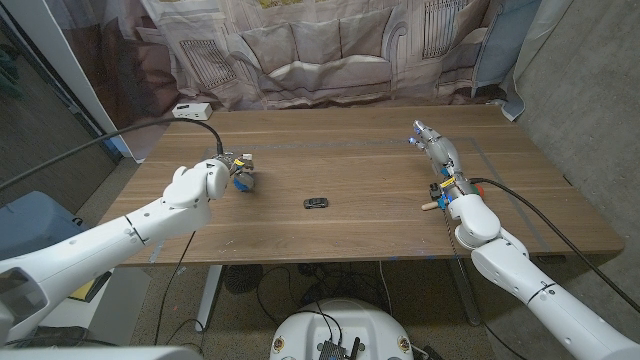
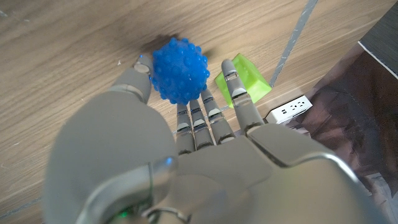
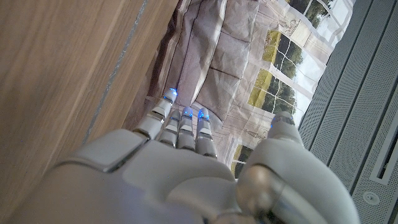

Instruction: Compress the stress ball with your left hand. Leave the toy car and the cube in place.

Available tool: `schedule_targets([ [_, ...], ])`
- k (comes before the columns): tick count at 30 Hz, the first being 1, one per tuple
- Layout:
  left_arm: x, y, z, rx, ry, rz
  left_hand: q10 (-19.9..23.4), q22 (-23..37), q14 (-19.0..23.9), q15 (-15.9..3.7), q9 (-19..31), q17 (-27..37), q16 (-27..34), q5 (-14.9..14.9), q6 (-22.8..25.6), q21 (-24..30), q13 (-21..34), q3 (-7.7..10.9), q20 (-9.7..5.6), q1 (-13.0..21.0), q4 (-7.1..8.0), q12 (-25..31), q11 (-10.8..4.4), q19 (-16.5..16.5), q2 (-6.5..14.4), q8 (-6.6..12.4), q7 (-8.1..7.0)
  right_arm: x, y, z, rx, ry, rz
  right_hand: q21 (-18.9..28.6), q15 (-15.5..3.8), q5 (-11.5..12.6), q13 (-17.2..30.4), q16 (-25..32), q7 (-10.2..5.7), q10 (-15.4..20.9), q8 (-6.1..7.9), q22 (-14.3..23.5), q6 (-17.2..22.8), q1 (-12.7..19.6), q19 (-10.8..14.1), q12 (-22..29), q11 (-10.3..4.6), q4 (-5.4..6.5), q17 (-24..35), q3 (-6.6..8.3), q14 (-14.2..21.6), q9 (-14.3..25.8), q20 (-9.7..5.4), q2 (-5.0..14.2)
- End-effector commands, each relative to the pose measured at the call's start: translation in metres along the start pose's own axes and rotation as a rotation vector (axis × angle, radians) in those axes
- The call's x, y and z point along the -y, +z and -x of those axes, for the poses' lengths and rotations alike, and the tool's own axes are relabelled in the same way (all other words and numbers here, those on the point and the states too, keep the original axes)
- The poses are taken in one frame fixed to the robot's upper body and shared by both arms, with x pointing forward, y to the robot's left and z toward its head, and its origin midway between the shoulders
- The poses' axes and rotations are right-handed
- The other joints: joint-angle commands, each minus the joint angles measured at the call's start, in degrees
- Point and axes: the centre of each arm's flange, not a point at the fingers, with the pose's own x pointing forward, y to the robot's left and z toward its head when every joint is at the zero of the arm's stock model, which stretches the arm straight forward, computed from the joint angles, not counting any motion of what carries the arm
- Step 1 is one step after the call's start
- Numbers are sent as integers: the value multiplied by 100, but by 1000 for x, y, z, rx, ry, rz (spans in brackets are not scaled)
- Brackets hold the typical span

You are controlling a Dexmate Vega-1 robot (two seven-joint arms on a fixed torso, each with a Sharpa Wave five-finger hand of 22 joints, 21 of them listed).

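Left hand fingers curled; right hand fingers extended.

We see the stress ball, a blue knobbly sphere, on the table's left side with the left hand around it. The green cube sits just beside it. The small dark toy car lies mid-table, well apart.
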Motion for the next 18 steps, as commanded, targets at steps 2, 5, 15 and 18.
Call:
schedule_targets([
  [2,5,5,-2,20,-2,12,57,34,26,11,20,34,49,46,84,33,21,-7,-3,108,-27,30,-30,32,31,46,-1,1,0,0,1,-1,-1,-5,32,-27,1,41,12,54,16,16,43,57,47,3,15,-22,-3,4,55,17,15,4],
  [5,6,6,-3,26,9,24,86,36,38,25,23,37,53,55,150,37,28,20,-4,220,-46,43,-12,48,88,64,21,1,0,0,1,0,1,-4,29,-28,1,42,10,56,15,16,44,59,50,3,19,-23,-3,4,60,17,20,3],
  [15,8,8,-1,39,48,61,391,41,243,53,35,36,119,66,465,125,64,47,-17,639,-80,160,-92,300,187,137,29,1,-3,0,-10,6,-3,-4,29,-31,1,48,11,67,14,16,45,62,59,5,29,-24,-2,4,81,17,30,1],
  [18,9,7,0,38,58,70,446,41,293,28,38,40,138,65,543,143,74,40,-18,722,-80,179,-107,350,196,155,23,1,-4,0,-10,4,-5,-4,33,-32,1,47,12,65,12,17,43,63,62,4,23,-24,-2,4,80,18,29,1],
])
